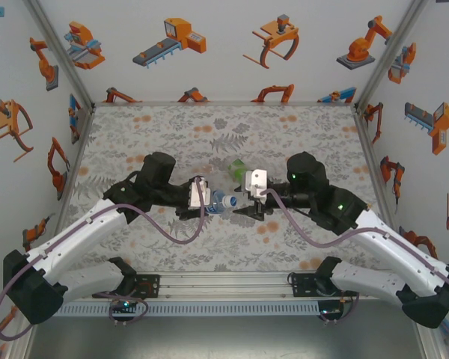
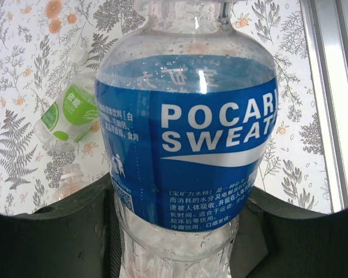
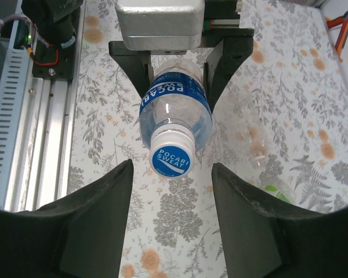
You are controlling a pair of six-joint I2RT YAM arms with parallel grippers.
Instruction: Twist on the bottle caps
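Observation:
My left gripper is shut on the lower body of the blue-label bottle, which it holds out above the table's middle. A white cap with a blue printed top sits on that bottle's neck and faces my right gripper. The right gripper is open, one finger on each side of the cap and apart from it. The green-label bottle lies on the table beyond. The plain clear bottle lies close to it; its neck shows faintly.
The flowered table cover runs back to the far wall. An aluminium rail with both arm bases lines the near edge. Printed side walls close in the left and right. My two grippers almost meet mid-table.

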